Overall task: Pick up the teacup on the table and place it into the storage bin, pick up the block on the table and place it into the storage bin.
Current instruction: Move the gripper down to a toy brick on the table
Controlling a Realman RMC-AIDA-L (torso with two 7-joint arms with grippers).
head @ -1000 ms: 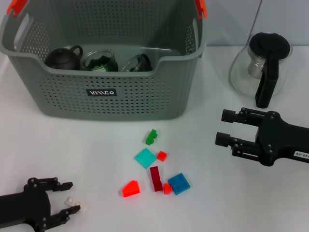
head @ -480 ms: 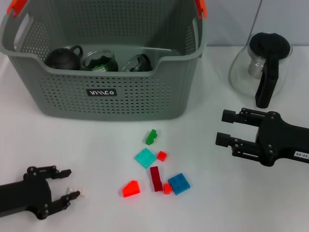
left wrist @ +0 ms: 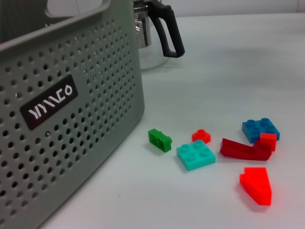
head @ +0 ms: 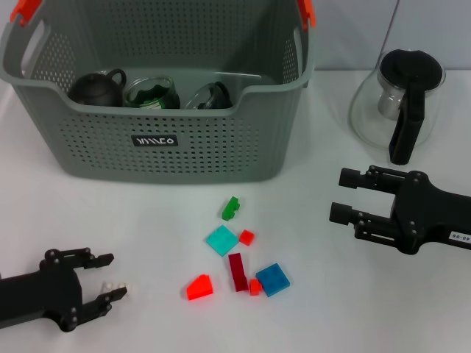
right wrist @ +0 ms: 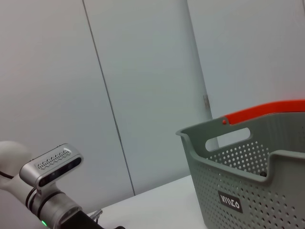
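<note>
The storage bin (head: pixel 158 110) is grey perforated plastic with orange handle clips and a black label, its long axis running across the bench (head: pixel 132 220). Inside sit a dark teapot (head: pixel 98 88) and glass cups (head: pixel 151 93). In front of the bin lie scattered blocks: green (head: pixel 231 209), teal (head: pixel 221 240), dark red (head: pixel 237 271), blue (head: pixel 273 279). A small white block (head: pixel 115 287) lies between the left gripper's (head: pixel 109 276) open jaws. The right gripper (head: pixel 340 195), jaws open, hovers right of the blocks.

The storage bin (head: pixel 158 103) carries a small black label (head: pixel 154 140) on its near wall, with white stylised lettering that seems to read "VINCO". A white sticker (head: pixel 461 236) on the right gripper's (head: pixel 347 196) arm bears digits too small to read.
</note>
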